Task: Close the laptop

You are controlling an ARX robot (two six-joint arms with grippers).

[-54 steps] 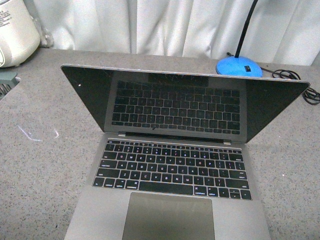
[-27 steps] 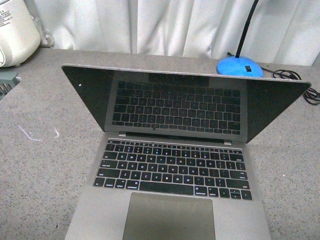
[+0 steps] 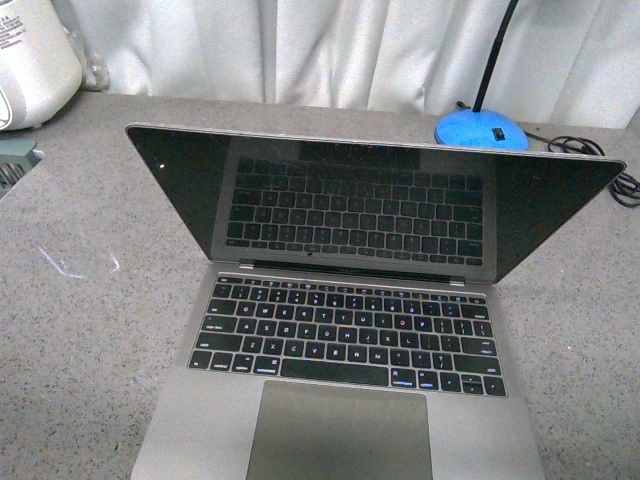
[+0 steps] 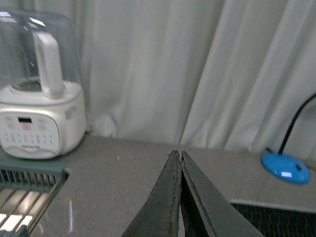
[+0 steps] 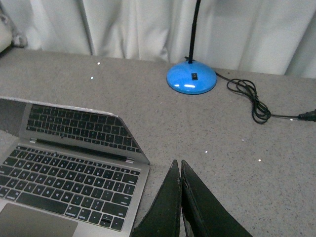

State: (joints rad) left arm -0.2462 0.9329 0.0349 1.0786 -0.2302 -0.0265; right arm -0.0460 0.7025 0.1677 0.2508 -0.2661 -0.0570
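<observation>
Left gripper (image 4: 178, 155) and right gripper (image 5: 178, 164) are both pinched together on nothing. Your laptop (image 3: 350, 340) sits open, lid up, on the table (image 3: 80, 330) just in front of the blue lamp base (image 3: 481, 130).

The laptop (image 3: 345, 335) is grey-silver with black keys and a glossy black screen, on a grey speckled table (image 3: 90, 330). At upper right the lamp (image 3: 482, 130) has a bright blue base and black stem; the curtain (image 3: 300, 50) and the appliance (image 3: 30, 60) at upper left are white.
</observation>
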